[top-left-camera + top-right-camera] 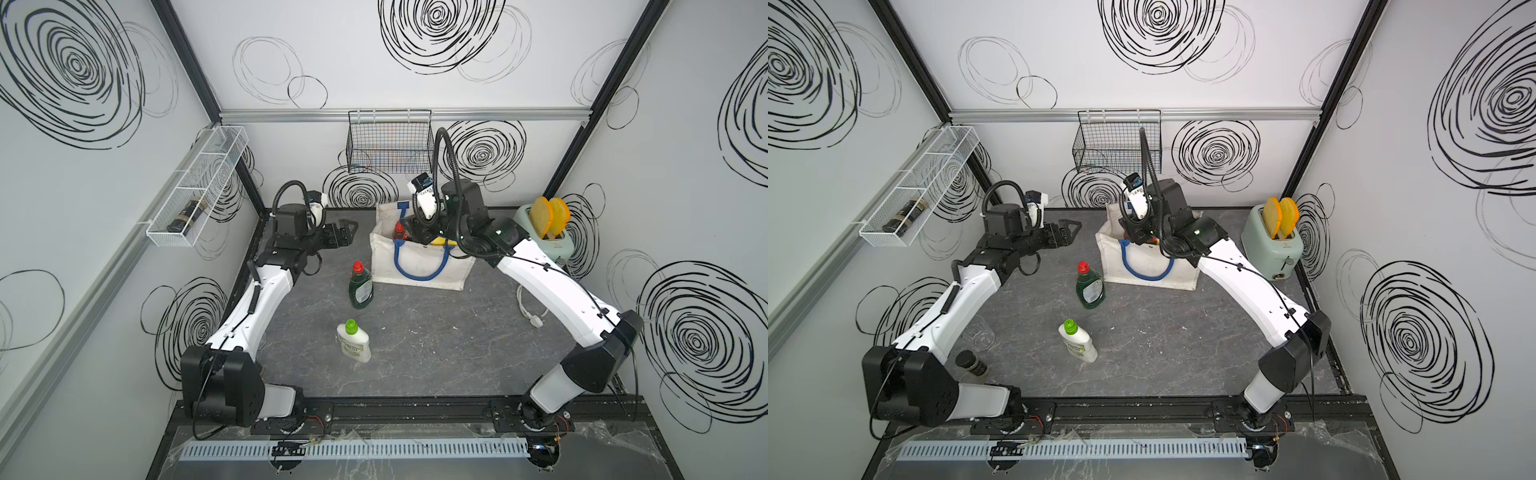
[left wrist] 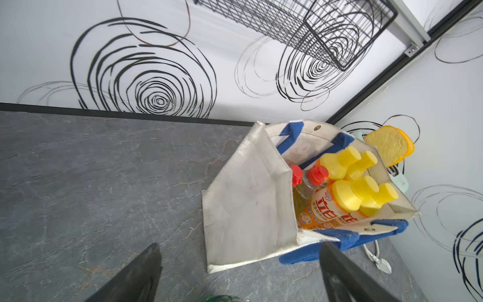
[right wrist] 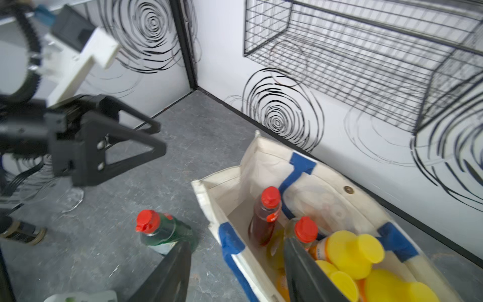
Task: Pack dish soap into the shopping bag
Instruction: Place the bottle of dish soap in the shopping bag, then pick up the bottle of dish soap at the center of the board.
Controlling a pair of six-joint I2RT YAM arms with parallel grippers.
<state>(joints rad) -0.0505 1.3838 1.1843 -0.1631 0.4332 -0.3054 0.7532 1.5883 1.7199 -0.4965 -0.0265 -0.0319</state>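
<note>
**Grey stone-patterned table with a part-packed shopping bag**

**Top views.** White walls with scribbled black rings enclose the table (image 1: 436, 332). The shopping bag (image 1: 419, 266) stands open near the back wall, with a toaster (image 1: 548, 241) holding two bread slices to its right. Two bottles are outside the bag. The dark green bottle (image 1: 360, 289) stands just beside the bag's front left corner, and the white bottle (image 1: 355, 343) sits nearer the front edge, apart from both. The right gripper (image 1: 411, 235) reaches down over the bag's mouth, where the wrist hides its jaws. The left gripper (image 1: 347, 232) hovers above the table to the left of the bag and apart from it. A black wire basket (image 1: 1117, 145) hangs on the back wall in both top views.

**Left wrist view.** The left gripper's fingers (image 2: 136, 274) stand as far apart as they go, and the jaws grip nothing. Ahead of them, the shopping bag (image 2: 248, 204) holds four orange bottles (image 2: 329, 206) with yellow caps packed at one end. Two red-capped bottles stand beside these.

**Right wrist view.** The right gripper (image 3: 236, 244) has its jaws parted and empty. One finger (image 3: 170, 274) shows over the table beside the dark green bottle (image 3: 162, 230). The other shows over the bag's contents, next to the red cap of the yellow-green bottle (image 3: 305, 230). The dark red bottle (image 3: 265, 219) stands upright in the bag's emptier end.
</note>
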